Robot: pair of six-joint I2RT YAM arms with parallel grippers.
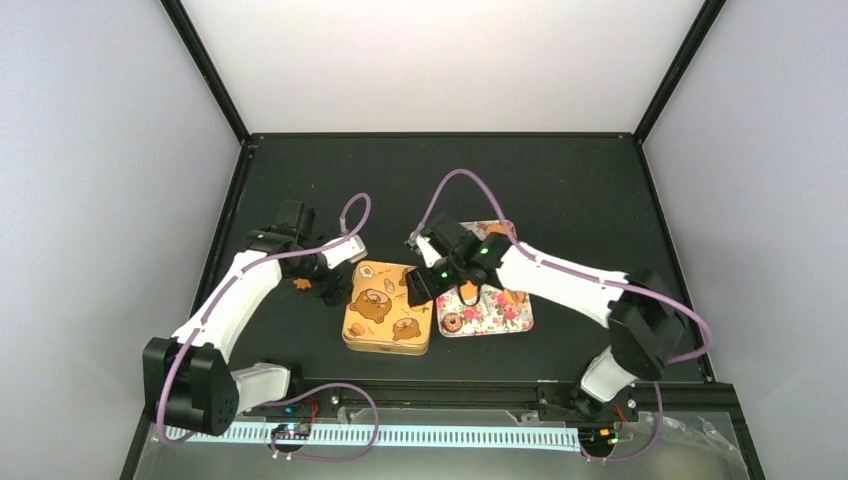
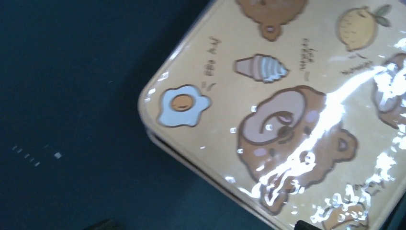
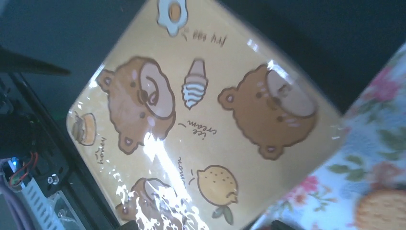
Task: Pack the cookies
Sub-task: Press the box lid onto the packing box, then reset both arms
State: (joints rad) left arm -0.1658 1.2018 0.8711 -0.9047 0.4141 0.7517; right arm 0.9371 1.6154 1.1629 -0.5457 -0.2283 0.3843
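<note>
Yellow bear-print tin (image 1: 388,308) sits lid-on at center of the dark surface (image 1: 560,190). Floral tray (image 1: 500,310) touches it at 3 o'clock, with cookies (image 1: 452,322) on it. Left fingers (image 1: 328,287) at the tin's 9 o'clock edge, right fingers (image 1: 420,285) over its 2 o'clock corner; can't tell if either pair is apart or together. Fits lid about to come off, or lid just put back. With cookies on the tray, likely more packing ahead.
</note>
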